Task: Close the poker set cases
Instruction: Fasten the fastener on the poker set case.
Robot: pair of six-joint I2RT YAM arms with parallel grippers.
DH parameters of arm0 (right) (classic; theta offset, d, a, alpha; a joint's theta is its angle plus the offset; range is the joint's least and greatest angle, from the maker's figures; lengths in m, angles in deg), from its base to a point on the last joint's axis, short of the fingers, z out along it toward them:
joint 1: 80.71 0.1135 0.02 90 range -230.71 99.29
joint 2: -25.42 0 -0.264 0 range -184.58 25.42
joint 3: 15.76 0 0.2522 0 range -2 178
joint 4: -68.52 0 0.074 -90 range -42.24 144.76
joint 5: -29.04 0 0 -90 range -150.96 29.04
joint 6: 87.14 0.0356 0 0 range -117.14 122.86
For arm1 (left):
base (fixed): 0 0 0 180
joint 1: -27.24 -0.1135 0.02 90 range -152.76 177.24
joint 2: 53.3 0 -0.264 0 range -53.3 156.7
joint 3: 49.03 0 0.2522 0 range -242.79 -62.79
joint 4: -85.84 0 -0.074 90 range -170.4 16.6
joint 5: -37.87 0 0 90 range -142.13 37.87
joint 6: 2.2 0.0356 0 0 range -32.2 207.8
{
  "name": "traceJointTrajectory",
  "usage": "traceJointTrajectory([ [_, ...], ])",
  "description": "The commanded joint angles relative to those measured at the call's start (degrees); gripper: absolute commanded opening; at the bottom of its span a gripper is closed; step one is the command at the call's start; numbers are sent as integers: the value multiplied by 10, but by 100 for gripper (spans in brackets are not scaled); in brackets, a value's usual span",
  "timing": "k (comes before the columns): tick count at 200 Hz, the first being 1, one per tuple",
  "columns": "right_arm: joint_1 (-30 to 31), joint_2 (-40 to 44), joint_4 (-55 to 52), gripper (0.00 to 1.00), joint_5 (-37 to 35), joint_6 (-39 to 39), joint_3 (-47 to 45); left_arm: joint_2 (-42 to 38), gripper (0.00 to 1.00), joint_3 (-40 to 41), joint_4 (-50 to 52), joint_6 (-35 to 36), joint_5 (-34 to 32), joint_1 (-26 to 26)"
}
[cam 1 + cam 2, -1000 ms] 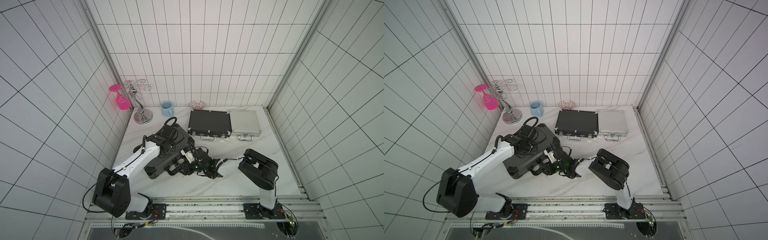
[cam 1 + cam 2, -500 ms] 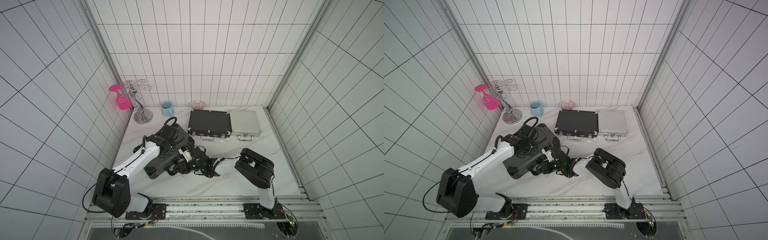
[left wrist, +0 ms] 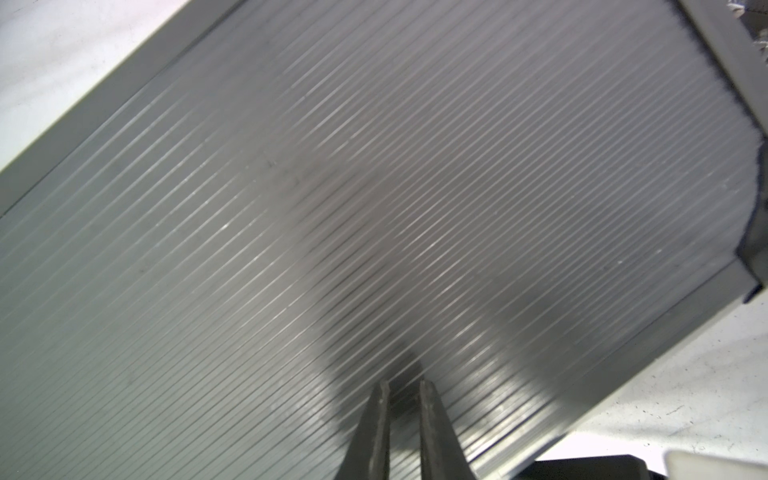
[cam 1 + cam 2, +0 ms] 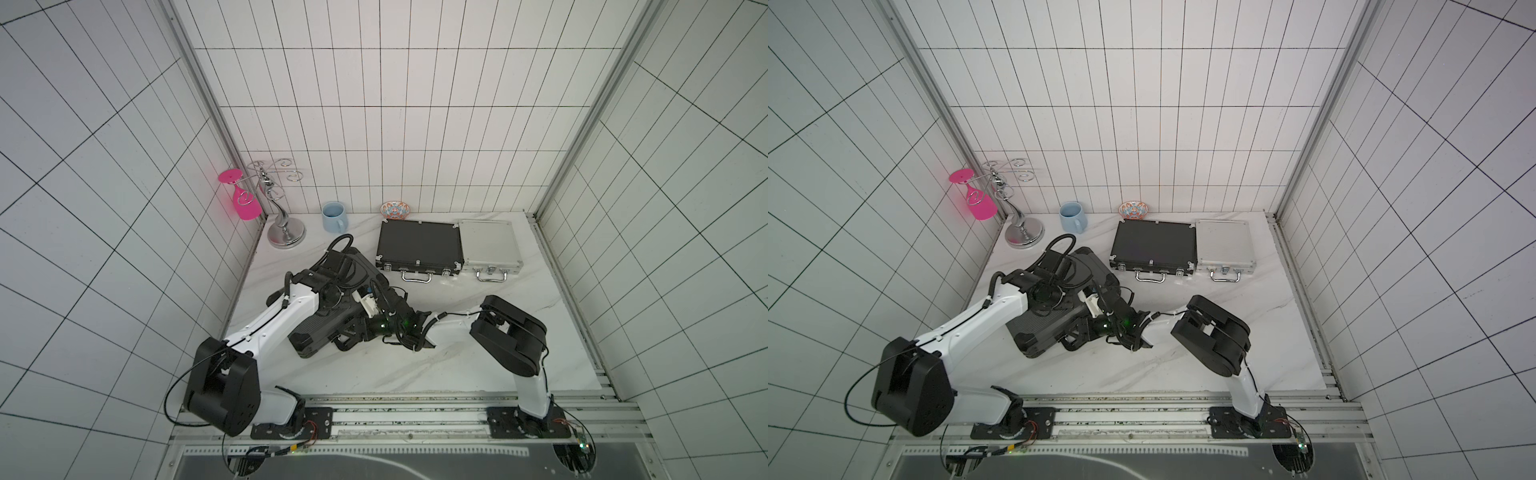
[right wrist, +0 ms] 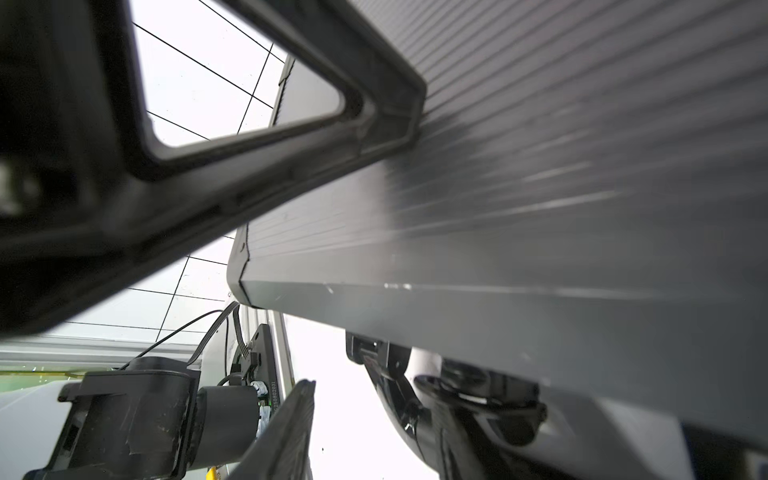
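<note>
The large ribbed black case (image 4: 320, 332) lies at an angle left of centre, lid down or nearly so; I cannot tell whether it is fully shut. My left gripper (image 3: 405, 386) rests its tips on the ribbed lid (image 3: 374, 187), almost shut, with nothing in the narrow gap. My right gripper (image 5: 345, 374) is low at the case's front edge (image 5: 498, 332) by its handle (image 5: 257, 158). Its fingers (image 5: 291, 419) stand apart with table and part of the handle showing between them. The medium black case (image 4: 419, 245) and the small silver case (image 4: 488, 245) lie closed side by side at the back.
A silver glass rack (image 4: 284, 232) with a hanging pink glass (image 4: 245, 199) stands in the back left corner. A blue mug (image 4: 333, 216) and a patterned bowl (image 4: 395, 209) sit against the back wall. Both arms cross over the large case.
The right arm's elbow has shifted slightly left, towards the large case. The left arm and all three cases look unmoved.
</note>
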Motion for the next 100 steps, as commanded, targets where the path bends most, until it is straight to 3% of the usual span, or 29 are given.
traceJointTrajectory([
  [1, -9, -2, 23, 49, -15, 9, 65, 42, 16, 47, 39, 2, 30, -8],
  [100, -25, 38, 28, 48, -5, 10, 81, 37, 16, 47, 41, 3, 33, -12],
])
